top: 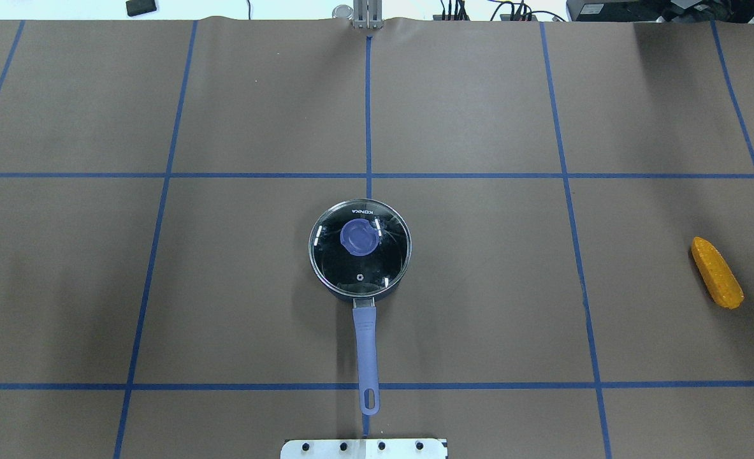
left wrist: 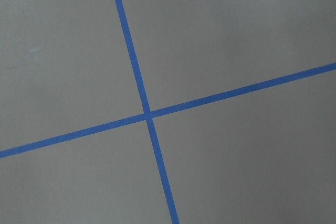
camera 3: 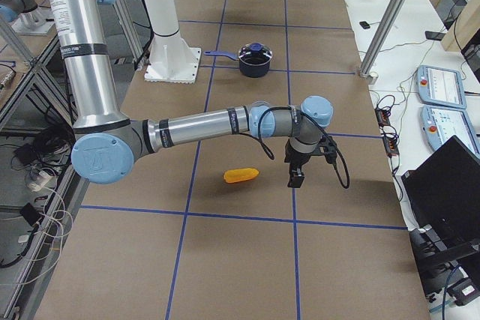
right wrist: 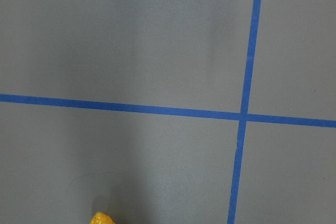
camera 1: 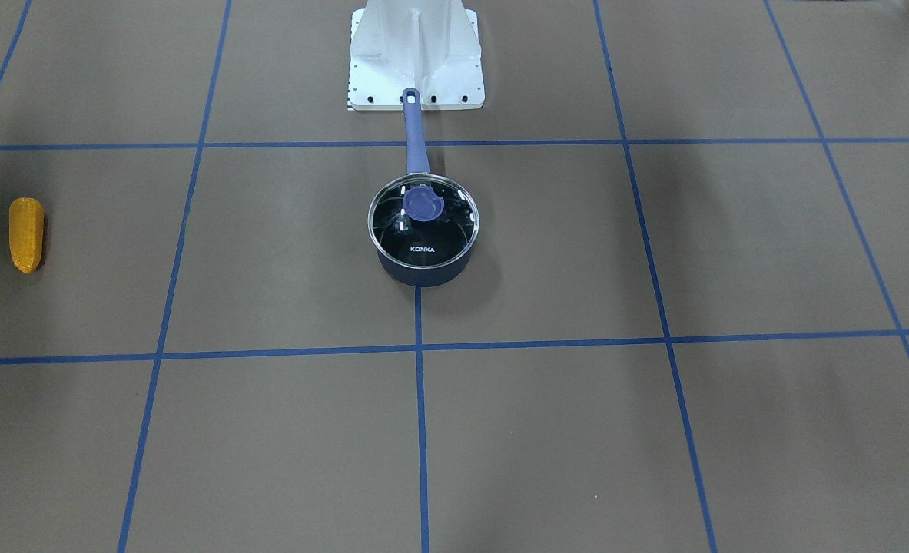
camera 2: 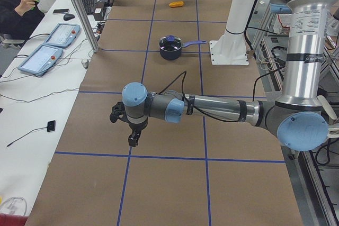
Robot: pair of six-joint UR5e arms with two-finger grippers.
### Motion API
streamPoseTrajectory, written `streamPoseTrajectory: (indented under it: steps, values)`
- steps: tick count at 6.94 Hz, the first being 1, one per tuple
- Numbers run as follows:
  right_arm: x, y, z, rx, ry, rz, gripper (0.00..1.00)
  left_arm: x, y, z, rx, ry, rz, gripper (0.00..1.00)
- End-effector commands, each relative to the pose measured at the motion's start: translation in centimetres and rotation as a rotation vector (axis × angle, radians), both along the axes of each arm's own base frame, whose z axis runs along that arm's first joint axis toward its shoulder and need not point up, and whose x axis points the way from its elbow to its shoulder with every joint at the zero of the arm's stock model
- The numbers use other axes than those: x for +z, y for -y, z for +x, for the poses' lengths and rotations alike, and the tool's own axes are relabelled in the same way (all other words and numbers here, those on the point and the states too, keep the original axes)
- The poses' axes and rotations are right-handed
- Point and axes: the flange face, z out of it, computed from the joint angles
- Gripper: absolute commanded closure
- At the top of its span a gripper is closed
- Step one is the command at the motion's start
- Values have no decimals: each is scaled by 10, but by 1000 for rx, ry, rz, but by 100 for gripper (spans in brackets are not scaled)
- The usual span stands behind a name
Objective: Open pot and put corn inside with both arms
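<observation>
pot (camera 1: 423, 275), handle (camera 1: 416, 142) toward robot base (camera 1: 416, 61)

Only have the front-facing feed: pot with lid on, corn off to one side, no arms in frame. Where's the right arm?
Observer: Stretched low over the table. The right end effector hangs beside the corn, not touching it.
Operator: Left arm?
Observer: The left end effector hangs over a tape crossing, a long way from the pot.
Operator: Right wrist cam see the corn?
Observer: Only its tip, at the bottom edge of that view. No fingers show in either wrist view, but both end effectors are open.
</observation>
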Motion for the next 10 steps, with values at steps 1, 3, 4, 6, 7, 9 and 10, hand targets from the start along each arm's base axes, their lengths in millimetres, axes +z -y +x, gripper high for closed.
streamPoseTrajectory:
  steps: [1,3,4,6,7,9,10]
  values:
    - [-5,0,3,-4,1,19,0,-2,0,0,0,0,3,1]
    - [-15,7,-2,-2,3,30,0,-8,2,2,-16,-10,-5,1]
    - [-8,-3,-1,2,0,15,0,-49,15,5,-97,-29,-24,1]
    - [-31,-11,0,25,5,44,0,-128,23,71,-85,-58,-62,1]
    - [-47,-14,1,27,14,72,0,-184,30,96,-86,-68,-90,2]
    - [-53,-14,-16,-4,32,78,0,-310,47,157,-73,-91,-130,2]
    - [-52,-16,-28,-25,32,76,0,-349,47,189,-98,-116,-168,1]
